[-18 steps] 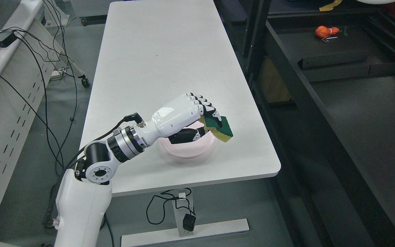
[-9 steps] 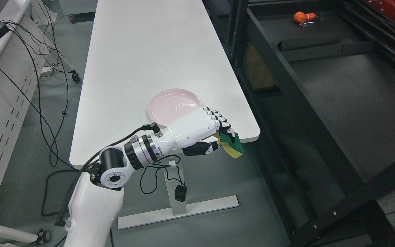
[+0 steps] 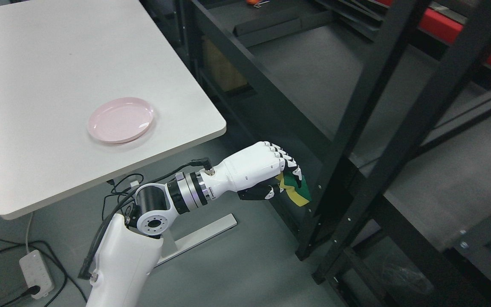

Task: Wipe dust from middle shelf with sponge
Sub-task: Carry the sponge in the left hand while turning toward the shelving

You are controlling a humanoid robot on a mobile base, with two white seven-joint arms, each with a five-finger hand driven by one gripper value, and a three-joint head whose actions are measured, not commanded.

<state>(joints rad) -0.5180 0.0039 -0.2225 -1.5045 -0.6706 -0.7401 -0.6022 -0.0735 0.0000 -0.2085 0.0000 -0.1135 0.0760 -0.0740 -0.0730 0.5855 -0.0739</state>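
Left hand [image 3: 271, 170] grips sponge [image 3: 297, 191] beside shelf rack's [image 3: 356, 102] front edge; carrying step, next reach onto shelf.

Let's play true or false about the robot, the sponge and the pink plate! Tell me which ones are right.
1. The left hand grips the sponge. True.
2. The pink plate sits on the floor. False: it rests on the white table.
3. The sponge lies on the plate. False: it is in the hand, off the table.
4. The plate holds nothing. True.
5. The sponge is near the black shelf frame. True.
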